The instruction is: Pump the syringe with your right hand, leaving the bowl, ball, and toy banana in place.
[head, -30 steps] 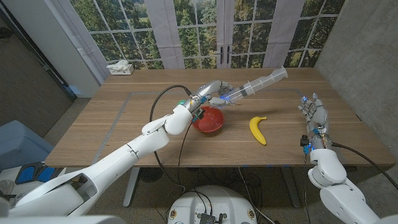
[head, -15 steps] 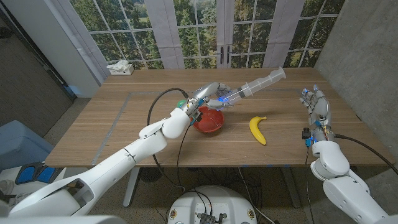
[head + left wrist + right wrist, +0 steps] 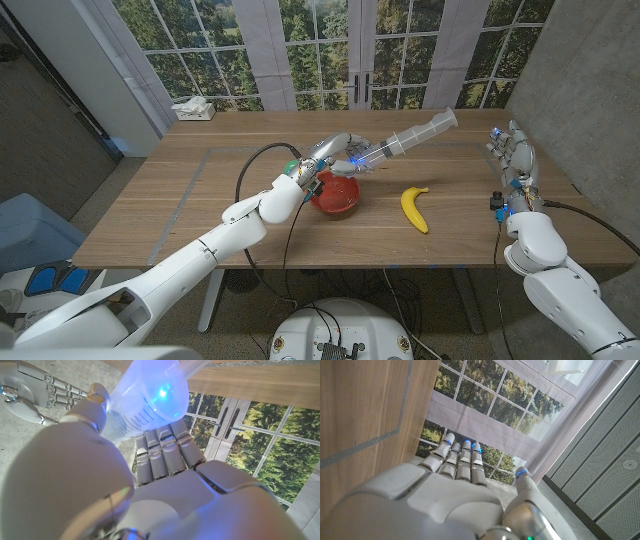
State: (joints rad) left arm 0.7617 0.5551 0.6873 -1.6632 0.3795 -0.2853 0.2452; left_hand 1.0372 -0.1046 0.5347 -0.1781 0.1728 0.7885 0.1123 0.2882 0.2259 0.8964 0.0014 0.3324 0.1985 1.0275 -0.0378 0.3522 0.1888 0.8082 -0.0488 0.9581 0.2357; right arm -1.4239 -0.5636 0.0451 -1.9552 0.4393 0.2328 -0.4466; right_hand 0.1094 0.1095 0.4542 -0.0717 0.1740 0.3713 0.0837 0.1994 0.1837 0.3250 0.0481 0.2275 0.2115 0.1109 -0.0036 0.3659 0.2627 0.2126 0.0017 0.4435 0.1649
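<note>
The left hand (image 3: 338, 152) grasped the syringe (image 3: 405, 138) above the red bowl (image 3: 335, 193) near the bench's middle, plunger end angled toward the far right corner. The right hand (image 3: 513, 152) hovered released, fingers apart, near the right edge, well apart from the toy banana (image 3: 414, 208).

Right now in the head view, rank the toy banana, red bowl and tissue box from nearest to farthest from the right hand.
From the right hand:
1. Toy banana, table's right half.
2. Red bowl, centre, under the left hand.
3. Tissue box, far left corner.
</note>
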